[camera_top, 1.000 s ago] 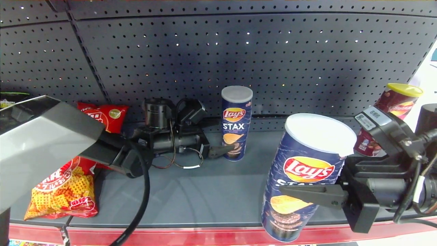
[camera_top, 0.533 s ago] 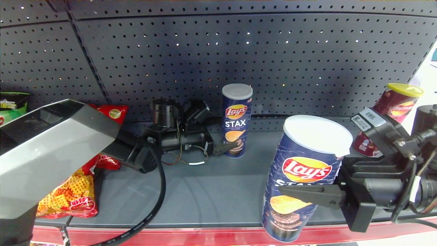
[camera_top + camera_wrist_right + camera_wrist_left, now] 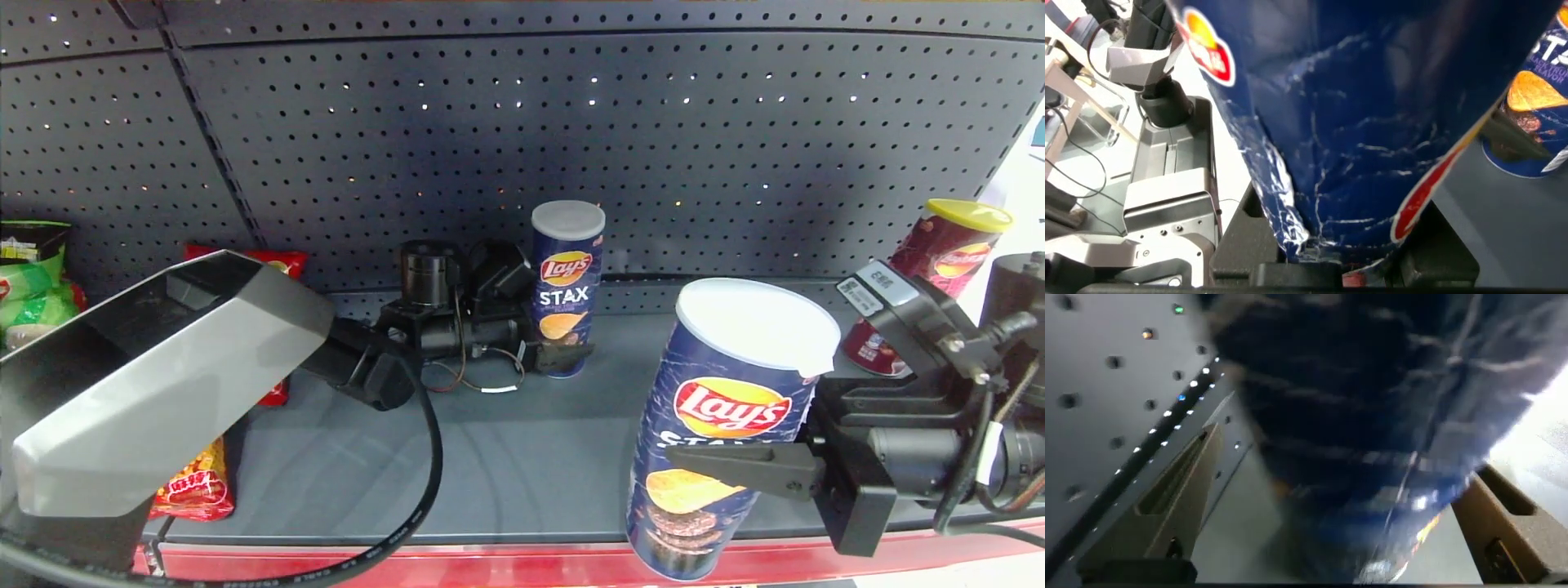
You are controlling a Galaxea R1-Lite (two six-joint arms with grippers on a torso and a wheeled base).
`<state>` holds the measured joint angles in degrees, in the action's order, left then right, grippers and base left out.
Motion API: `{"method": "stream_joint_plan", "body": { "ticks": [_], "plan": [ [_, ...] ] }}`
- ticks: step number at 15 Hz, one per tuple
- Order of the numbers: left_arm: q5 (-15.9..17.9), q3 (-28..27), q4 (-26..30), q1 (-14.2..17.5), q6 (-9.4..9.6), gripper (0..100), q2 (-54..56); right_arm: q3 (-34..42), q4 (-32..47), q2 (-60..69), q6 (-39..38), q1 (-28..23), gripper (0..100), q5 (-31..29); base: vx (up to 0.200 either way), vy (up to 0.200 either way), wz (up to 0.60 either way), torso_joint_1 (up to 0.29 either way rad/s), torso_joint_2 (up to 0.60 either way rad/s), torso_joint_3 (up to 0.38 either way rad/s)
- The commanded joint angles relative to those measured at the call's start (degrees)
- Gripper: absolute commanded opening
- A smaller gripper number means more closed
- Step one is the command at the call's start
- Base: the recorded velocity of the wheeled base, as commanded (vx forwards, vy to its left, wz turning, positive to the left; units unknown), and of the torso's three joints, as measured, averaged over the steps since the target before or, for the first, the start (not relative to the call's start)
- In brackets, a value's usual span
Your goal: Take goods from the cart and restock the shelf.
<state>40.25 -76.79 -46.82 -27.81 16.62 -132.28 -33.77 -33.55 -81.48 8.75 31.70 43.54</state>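
A blue chips can (image 3: 566, 269) with a grey lid stands upright at the back of the dark shelf (image 3: 490, 457). My left gripper (image 3: 571, 358) is open around its base, one dark finger (image 3: 563, 356) crossing in front; in the left wrist view the can (image 3: 1372, 433) sits between the tan fingers (image 3: 1176, 506) with a small gap on one side. A second, larger-looking blue can (image 3: 727, 416) with a white lid hangs tilted over the shelf's front edge, with my right gripper (image 3: 718, 482) shut on its lower half. The right wrist view shows that can (image 3: 1372, 122) close up.
A dark red can with a yellow lid (image 3: 939, 261) stands at the shelf's right end. Red snack bags (image 3: 192, 490) and a green bag (image 3: 24, 286) lie at the left. A perforated back panel (image 3: 571, 122) closes the rear. A red strip (image 3: 490, 563) edges the front.
My left arm has slid to the right along the shelf, its fingers reaching further around the back can, which was first pushed slightly back and then stayed put. The right arm holds still.
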Motion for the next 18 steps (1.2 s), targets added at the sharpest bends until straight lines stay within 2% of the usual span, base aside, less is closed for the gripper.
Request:
{"method": "stream_joint_plan", "body": {
  "ticks": [1,2,6,8,11,12,18],
  "plan": [
    [-0.18,-0.82,-0.11,-0.32,0.0,100,-0.79,0.02,-0.03,0.01,0.04,0.03,0,0.05,0.0,0.0,0.0,0.0,0.0,0.0],
    [-0.26,-1.35,-0.11,-0.41,0.0,0,-0.87,0.02,-0.03,0.01,0.04,0.03,0,0.05,0.0,0.0,0.0,0.0,0.0,0.0],
    [-0.35,-1.43,-0.11,-0.49,0.0,0,-0.26,0.46,-0.03,0.01,0.04,0.03,0,0.05,0.0,0.0,0.0,0.0,0.0,0.0],
    [-0.18,0.32,-0.11,-1.37,0.0,0,1.94,0.11,-0.03,0.1,-0.05,-0.05,0,-0.13,0.0,0.0,0.0,0.0,0.0,0.0],
    [-0.09,10.78,-0.11,-3.04,0.0,0,8.71,-0.25,-0.03,-0.26,-0.58,-0.76,0,-0.3,0.0,0.0,0.0,0.0,0.0,0.0],
    [-0.44,15.0,-0.11,-4.62,0.0,0,11.61,-0.51,-0.03,-0.52,-0.58,-1.37,0,-0.3,0.0,0.0,0.0,0.0,0.0,0.0],
    [-2.55,25.81,-0.02,-10.07,-0.62,0,21.01,-1.3,-0.03,-0.78,-0.58,-1.99,0,-0.39,0.0,0.0,0.0,0.0,0.0,0.0]
  ]
}}
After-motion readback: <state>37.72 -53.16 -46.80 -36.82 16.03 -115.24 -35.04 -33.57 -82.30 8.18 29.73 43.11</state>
